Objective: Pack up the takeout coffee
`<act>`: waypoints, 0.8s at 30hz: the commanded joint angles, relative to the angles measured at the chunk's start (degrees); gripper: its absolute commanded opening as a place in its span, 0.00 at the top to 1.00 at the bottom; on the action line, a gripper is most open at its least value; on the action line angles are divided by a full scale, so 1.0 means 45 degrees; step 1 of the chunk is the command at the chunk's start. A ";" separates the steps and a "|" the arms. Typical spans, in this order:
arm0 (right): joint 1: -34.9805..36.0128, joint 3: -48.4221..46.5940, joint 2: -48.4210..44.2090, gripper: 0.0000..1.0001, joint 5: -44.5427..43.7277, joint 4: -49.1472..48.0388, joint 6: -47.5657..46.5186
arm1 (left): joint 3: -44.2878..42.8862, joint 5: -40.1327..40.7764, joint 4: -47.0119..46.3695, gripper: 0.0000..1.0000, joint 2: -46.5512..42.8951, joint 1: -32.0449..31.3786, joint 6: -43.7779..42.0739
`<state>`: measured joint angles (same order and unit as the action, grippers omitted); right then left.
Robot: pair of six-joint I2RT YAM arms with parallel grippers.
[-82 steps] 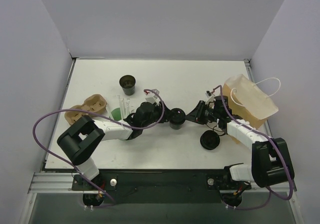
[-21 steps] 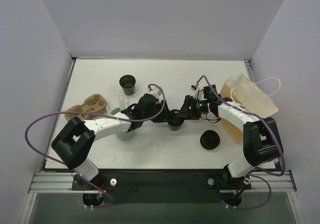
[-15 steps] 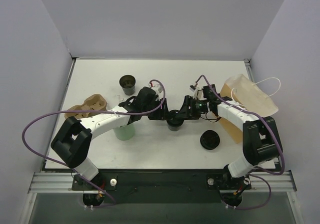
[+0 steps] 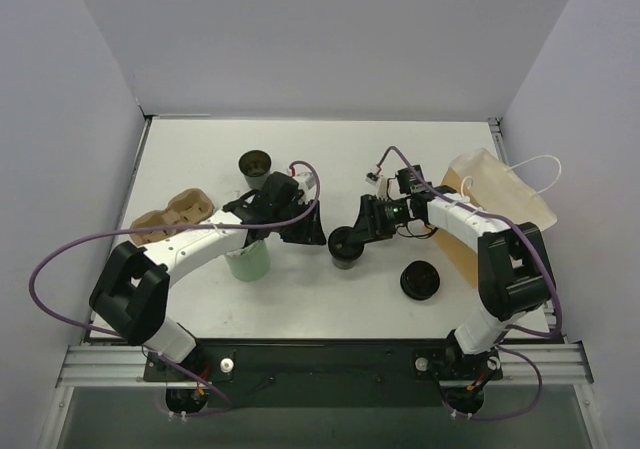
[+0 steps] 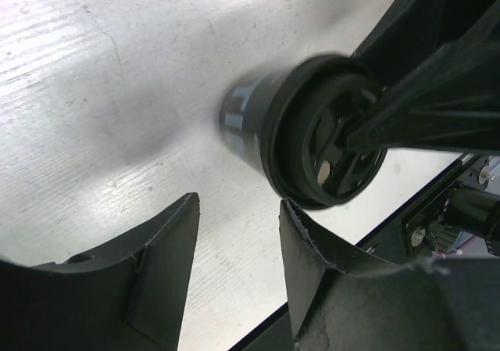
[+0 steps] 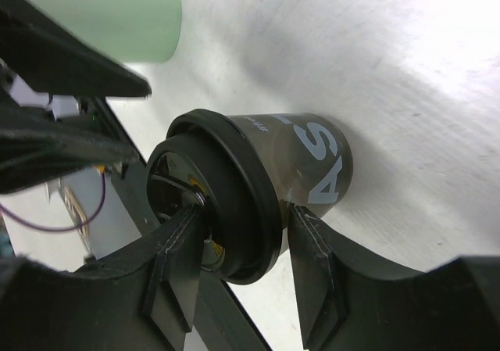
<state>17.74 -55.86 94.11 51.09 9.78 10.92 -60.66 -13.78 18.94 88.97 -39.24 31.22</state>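
The takeout coffee (image 4: pixel 345 246), a small black cup with a thick dark rim, stands at the middle of the table. My right gripper (image 4: pixel 354 235) is shut on its rim, with one finger in the hollow top of its lid and one outside. The right wrist view shows this grip (image 6: pixel 244 210) on the cup (image 6: pixel 312 163), which has pale letters on its side. My left gripper (image 4: pixel 309 231) is open and empty, a short way left of the cup. In the left wrist view the cup (image 5: pixel 258 120) lies beyond the open fingers of the left gripper (image 5: pixel 238 202).
A green cup (image 4: pixel 248 261) stands under my left forearm and shows in the right wrist view (image 6: pixel 109 15). A black cup with a brown inside (image 4: pixel 255 167) is at the back left. A brown cup carrier (image 4: pixel 175 214), a flat black lid (image 4: pixel 420 282) and a tan bag (image 4: pixel 500 204) lie around.
My left gripper has let go of the cup and drawn back to the left. My right gripper has reached in and closed on the cup's rim. The cup has shifted slightly left.
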 commanded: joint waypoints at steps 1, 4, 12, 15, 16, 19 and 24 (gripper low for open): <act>0.0551 0.0342 0.0787 0.66 -0.1003 0.2534 -0.2191 | 0.0219 0.0133 -0.0477 0.46 -0.0805 0.0477 -0.0083; 0.0726 0.0148 0.0807 0.67 -0.0944 0.2689 -0.2309 | 0.0317 -0.0199 -0.0868 0.48 -0.0767 0.0654 -0.0141; 0.1254 -0.0263 0.0709 0.68 -0.1256 0.2729 -0.3031 | 0.0882 -0.2031 -0.2192 0.50 -0.0396 0.0791 -0.0377; 0.1293 -0.0381 0.0826 0.68 -0.1295 0.2709 -0.3090 | 0.1273 -0.2366 -0.2626 0.50 -0.0338 0.0811 -0.0356; 0.1293 -0.0381 0.0826 0.68 -0.1295 0.2690 -0.3090 | 0.1409 -0.2483 -0.2646 0.51 -0.0279 0.0811 -0.0376; 0.1293 -0.0322 0.0787 0.69 -0.1314 0.2573 -0.3090 | 0.1625 -0.2620 -0.2822 0.51 -0.0240 0.0811 -0.0376; 0.1293 -0.0186 0.0748 0.71 -0.1353 0.2300 -0.2934 | 0.2172 -0.3011 -0.3426 0.52 -0.0064 0.0811 -0.0201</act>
<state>22.96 -58.63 95.29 53.23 17.82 1.96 -52.12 -23.66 8.49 87.90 -35.73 30.55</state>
